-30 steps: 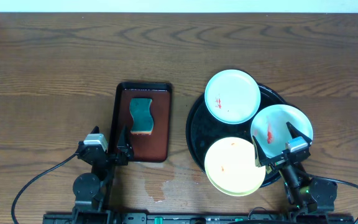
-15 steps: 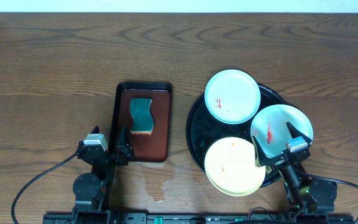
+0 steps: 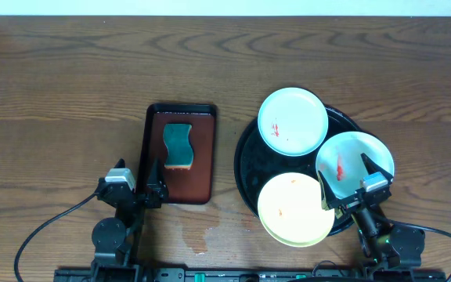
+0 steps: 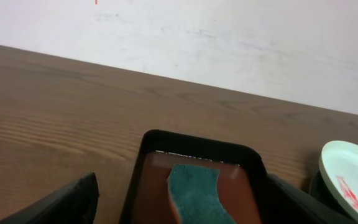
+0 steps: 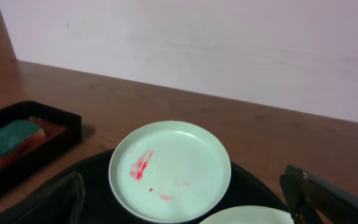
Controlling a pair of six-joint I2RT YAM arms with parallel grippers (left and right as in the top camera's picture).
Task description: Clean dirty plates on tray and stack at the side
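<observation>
Three plates lie on the round black tray (image 3: 249, 160). A pale mint plate (image 3: 292, 121) with a red smear is at the back; it also shows in the right wrist view (image 5: 169, 171). A second white plate (image 3: 349, 160) with a red smear is at the right. A pale yellow plate (image 3: 292, 208) is at the front. My right gripper (image 3: 354, 182) is open and empty, over the front right of the tray. My left gripper (image 3: 137, 178) is open and empty at the front edge of the red-brown tray.
A dark red-brown rectangular tray (image 3: 180, 153) left of the black tray holds a teal sponge (image 3: 178, 146), also in the left wrist view (image 4: 194, 196). A damp patch (image 3: 198, 231) marks the table in front of it. Bare wood tabletop (image 3: 61, 86) spreads to the left and back.
</observation>
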